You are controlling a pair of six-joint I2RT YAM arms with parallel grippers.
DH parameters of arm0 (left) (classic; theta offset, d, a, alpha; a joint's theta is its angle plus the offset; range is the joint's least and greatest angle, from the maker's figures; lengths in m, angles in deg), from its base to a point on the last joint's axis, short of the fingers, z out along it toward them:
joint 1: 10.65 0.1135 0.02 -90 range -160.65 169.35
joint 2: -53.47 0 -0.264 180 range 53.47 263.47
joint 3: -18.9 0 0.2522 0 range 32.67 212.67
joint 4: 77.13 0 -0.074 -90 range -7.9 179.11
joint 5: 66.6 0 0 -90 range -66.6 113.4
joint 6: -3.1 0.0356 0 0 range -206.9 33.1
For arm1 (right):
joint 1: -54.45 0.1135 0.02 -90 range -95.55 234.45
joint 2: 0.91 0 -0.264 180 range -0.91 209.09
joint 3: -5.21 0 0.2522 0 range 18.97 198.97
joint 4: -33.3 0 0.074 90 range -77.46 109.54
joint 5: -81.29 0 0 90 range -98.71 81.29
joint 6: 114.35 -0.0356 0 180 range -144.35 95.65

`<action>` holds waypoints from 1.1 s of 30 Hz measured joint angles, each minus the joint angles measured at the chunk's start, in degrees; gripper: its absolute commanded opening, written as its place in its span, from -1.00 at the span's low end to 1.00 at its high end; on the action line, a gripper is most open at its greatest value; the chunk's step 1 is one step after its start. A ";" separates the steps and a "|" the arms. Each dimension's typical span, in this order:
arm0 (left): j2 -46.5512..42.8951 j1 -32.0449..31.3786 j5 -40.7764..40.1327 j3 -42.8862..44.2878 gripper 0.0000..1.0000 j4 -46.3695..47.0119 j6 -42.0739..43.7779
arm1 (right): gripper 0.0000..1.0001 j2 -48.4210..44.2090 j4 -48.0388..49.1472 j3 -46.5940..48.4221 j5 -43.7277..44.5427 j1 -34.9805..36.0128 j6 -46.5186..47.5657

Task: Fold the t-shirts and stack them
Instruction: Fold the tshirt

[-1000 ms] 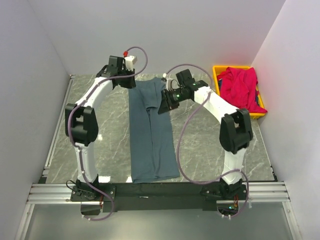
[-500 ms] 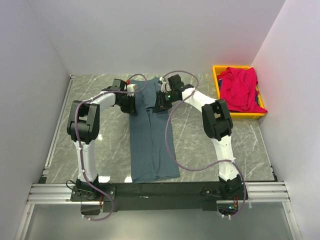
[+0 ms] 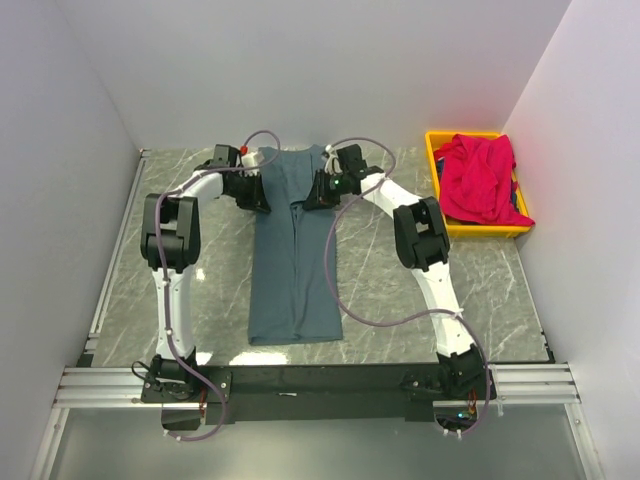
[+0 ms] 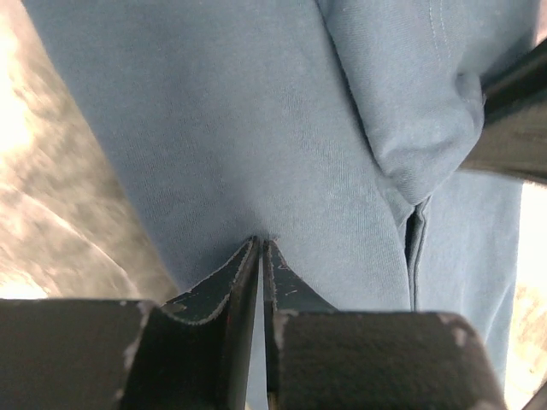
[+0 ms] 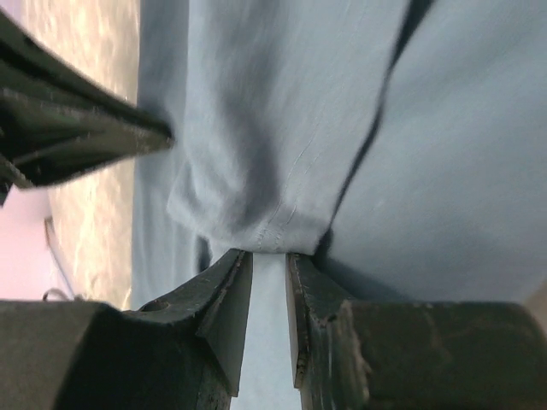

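Observation:
The dark blue-grey t-shirt [image 3: 295, 270] lies as a long narrow strip down the middle of the marble table, its sides folded in. At its far end, my left gripper [image 3: 255, 190] is shut at the left edge and my right gripper [image 3: 316, 190] is part open at the fold near the middle. The left wrist view has my left gripper [image 4: 261, 243] shut against the flat blue-grey cloth [image 4: 256, 128]. Seen from the right wrist, my right gripper [image 5: 269, 254] is part open over a hemmed fold [image 5: 282, 111]. The red t-shirt [image 3: 480, 178] sits bunched in the bin.
A yellow plastic bin [image 3: 433, 155] stands at the far right corner by the right wall. White walls close in the table on the left, back and right. Light purple cables loop over both arms.
Both arms came down from above the table and reached toward the far edge. The blue-grey t-shirt slid away from the near edge and a little to the left, stretched straighter.

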 measured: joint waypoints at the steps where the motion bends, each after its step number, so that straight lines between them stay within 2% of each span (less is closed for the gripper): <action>1: 0.48 0.07 -0.15 0.81 -0.68 -0.02 0.02 | -0.40 0.92 0.00 1.64 0.28 -0.26 -0.17; 4: 1.36 0.09 -0.85 2.82 -0.64 -0.28 0.37 | -0.32 2.97 0.11 5.73 1.27 -0.83 -0.13; 5: 1.64 0.09 -1.33 3.69 -0.55 -0.52 0.55 | -0.27 3.13 -0.02 6.29 1.73 -0.98 0.04; 6: 1.81 0.09 -1.70 4.28 -0.50 -0.63 0.81 | -0.14 3.10 -0.22 6.75 2.03 -1.11 0.33; 8: 1.88 0.26 -2.82 5.55 -0.31 -1.25 1.75 | 0.01 2.82 -0.68 7.87 2.93 -1.22 1.44; 9: 1.70 0.46 -3.10 5.97 -0.22 -1.29 2.25 | 0.17 2.38 -0.90 8.02 3.41 -1.22 2.36; 11: 0.46 1.18 -3.34 5.88 0.15 -1.33 3.39 | 0.41 0.59 -2.23 7.85 4.46 -1.22 4.26; 12: -1.55 1.77 -3.17 4.57 0.33 -0.66 3.87 | 0.47 -0.81 -2.93 7.50 5.05 -1.22 5.16; 13: -3.98 2.40 -2.84 2.64 0.70 -0.39 4.39 | 0.53 -3.10 -3.61 6.27 5.53 -1.22 6.51; 14: -7.67 3.32 -2.05 -0.15 0.88 0.39 5.29 | 0.65 -6.10 -4.74 4.90 6.03 -1.20 7.87; 15: -11.78 4.26 -1.05 -2.93 0.99 1.05 5.84 | 0.71 -9.60 -5.66 3.63 6.56 -1.16 9.38; 22: -49.27 10.27 1.97 -21.16 0.99 12.20 13.29 | 0.79 -42.38 -7.48 -9.49 14.67 2.32 27.65; 24: -56.52 9.88 3.67 -23.96 0.99 12.83 16.81 | 0.95 -51.80 -5.51 -16.02 16.98 4.48 32.22; 25: -59.45 9.55 5.25 -25.03 0.99 12.41 19.30 | 0.96 -55.82 -5.22 -19.19 17.29 5.57 34.14; 29: -64.87 8.92 13.27 -29.00 0.99 -0.59 37.22 | 0.96 -64.37 -7.93 -28.11 13.86 6.75 42.42; 33: -68.98 8.98 16.48 -44.00 0.94 -13.49 53.33 | 0.87 -68.08 -11.98 -41.90 12.96 11.13 48.59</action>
